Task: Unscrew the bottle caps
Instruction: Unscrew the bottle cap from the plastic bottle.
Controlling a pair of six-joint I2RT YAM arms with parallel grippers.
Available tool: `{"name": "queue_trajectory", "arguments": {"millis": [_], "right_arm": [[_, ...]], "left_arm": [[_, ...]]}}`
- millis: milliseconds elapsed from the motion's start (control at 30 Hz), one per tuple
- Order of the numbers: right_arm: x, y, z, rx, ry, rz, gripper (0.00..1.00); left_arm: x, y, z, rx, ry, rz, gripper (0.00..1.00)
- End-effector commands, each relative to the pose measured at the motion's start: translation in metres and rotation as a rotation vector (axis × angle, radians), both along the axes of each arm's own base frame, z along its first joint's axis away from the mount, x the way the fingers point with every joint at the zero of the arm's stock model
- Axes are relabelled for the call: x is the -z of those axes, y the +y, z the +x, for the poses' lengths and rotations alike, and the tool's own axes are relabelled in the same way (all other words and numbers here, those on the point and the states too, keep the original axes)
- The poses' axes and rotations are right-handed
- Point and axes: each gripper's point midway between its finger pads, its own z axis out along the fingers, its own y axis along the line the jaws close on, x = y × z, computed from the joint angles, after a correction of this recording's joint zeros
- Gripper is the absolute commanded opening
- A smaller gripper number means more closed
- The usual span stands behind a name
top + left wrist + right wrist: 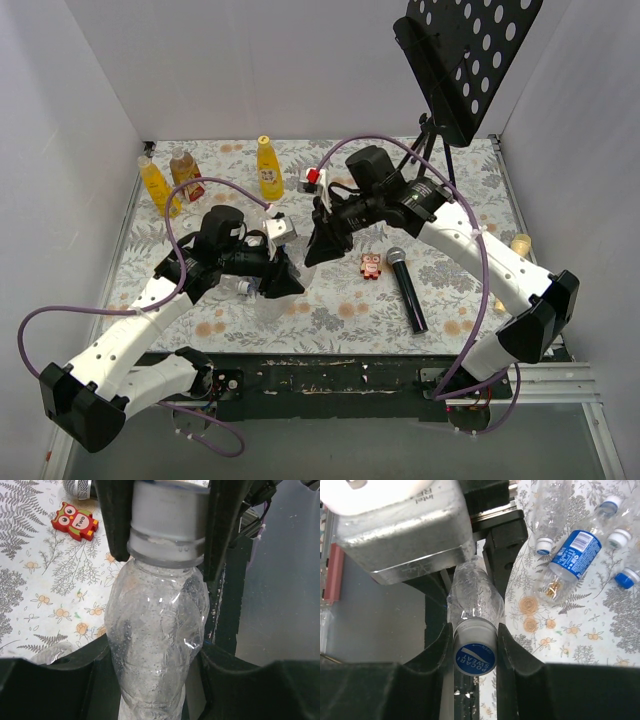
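One clear bottle [155, 645], crumpled and beaded with droplets inside, sits squeezed between the fingers of the left gripper [152, 655], its neck pointing away from that gripper's palm. Its cap [167, 525] has pale grey-white sides and a blue top printed with white lettering. The right gripper [475, 632] is clamped on this cap, one black finger pressed to each side, with the bottle's body stretching straight out beyond its fingertips.
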Motion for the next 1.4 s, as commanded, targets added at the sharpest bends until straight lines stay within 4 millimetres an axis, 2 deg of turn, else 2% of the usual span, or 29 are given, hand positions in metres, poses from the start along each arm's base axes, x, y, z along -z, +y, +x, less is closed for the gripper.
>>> {"name": "queue_trajectory", "arguments": {"millis": [0,100,167,267,333,400,500,567,633,767,800,867,1067,1167,1367], "right_arm": [[-0.035,-0.001,0.002,-0.017,-0.124,0.073,0.12],[-0.041,-0.004,-0.004,-0.075,-0.168,0.098,0.04],[-0.047,-0.007,-0.012,-0.169,-0.224,0.128,0.01],[-0.044,-0.024,-0.042,-0.436,-0.369,0.198,0.01],[-0.038,-0.036,-0.059,-0.655,-0.574,0.286,0.04],[-0.022,-0.036,-0.055,-0.732,-0.739,0.258,0.05],[-0.020,-0.028,-0.042,-0.711,-0.842,0.222,0.07],[-0.025,-0.024,-0.041,-0.686,-0.815,0.225,0.11],[-0.031,-0.019,-0.039,-0.623,-0.740,0.216,0.21],[-0.037,-0.013,-0.032,-0.472,-0.606,0.183,0.60],[-0.040,-0.013,-0.032,-0.432,-0.562,0.182,0.67],[-0.049,-0.017,-0.029,-0.373,-0.516,0.207,0.75],[-0.082,-0.040,-0.013,-0.187,-0.341,0.312,0.81],[-0.075,-0.044,-0.003,-0.049,-0.231,0.283,0.82],[-0.052,-0.035,0.005,0.015,-0.076,0.209,0.77]], "left_arm": [[-0.004,0.001,0.001,-0.006,-0.034,-0.013,0.00],[-0.003,0.002,0.000,-0.004,-0.031,-0.010,0.00],[-0.005,0.001,-0.001,0.006,-0.032,-0.014,0.00],[-0.007,0.000,-0.007,0.040,-0.025,-0.030,0.00],[-0.009,-0.002,-0.011,0.068,-0.015,-0.041,0.00],[-0.009,-0.003,-0.012,0.078,-0.008,-0.046,0.00],[-0.009,-0.004,-0.013,0.081,-0.001,-0.046,0.00],[-0.009,-0.003,-0.013,0.079,-0.005,-0.047,0.00],[-0.008,-0.003,-0.012,0.077,-0.005,-0.045,0.00],[-0.005,-0.003,-0.013,0.077,-0.002,-0.043,0.00],[-0.005,-0.003,-0.013,0.078,0.000,-0.042,0.00],[-0.004,-0.002,-0.013,0.076,-0.002,-0.041,0.00],[-0.004,-0.002,-0.013,0.062,-0.003,-0.043,0.00],[-0.004,-0.001,-0.011,0.053,-0.007,-0.044,0.00],[-0.003,-0.002,-0.008,0.041,-0.003,-0.041,0.00]]}}
